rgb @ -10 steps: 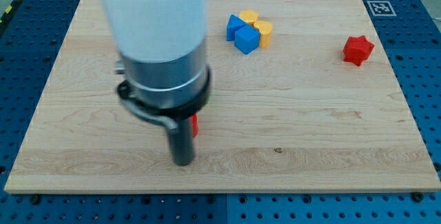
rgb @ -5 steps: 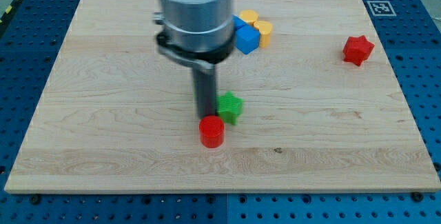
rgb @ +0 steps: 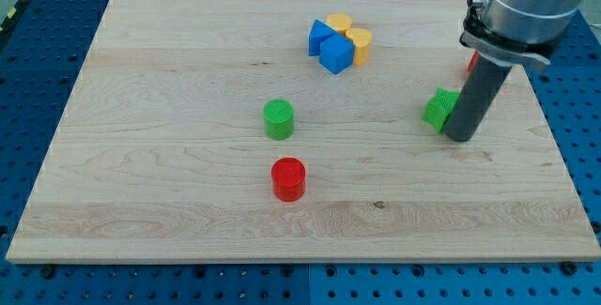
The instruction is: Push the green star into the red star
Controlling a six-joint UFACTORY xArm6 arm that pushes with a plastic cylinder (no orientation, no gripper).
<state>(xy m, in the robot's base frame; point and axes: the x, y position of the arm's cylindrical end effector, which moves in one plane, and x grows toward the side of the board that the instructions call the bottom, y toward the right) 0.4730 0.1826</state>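
One green star-shaped block (rgb: 439, 109) is now displaced far right, touching the tip (rgb: 460, 137); the red star-shaped block (rgb: 472, 64) is mostly hidden; no gripper is fitted.

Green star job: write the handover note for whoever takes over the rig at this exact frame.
My tip is down on the board, right against the green star, on that block's right side in the view.
The red star is almost fully hidden behind the rod; only a red sliver shows above and right of the green star.
Whether the two stars touch cannot be told.
The green cylinder, red cylinder and the blue and yellow cluster lie well to the view's left.
Left: confirm contact; if none, push the green star up and right.
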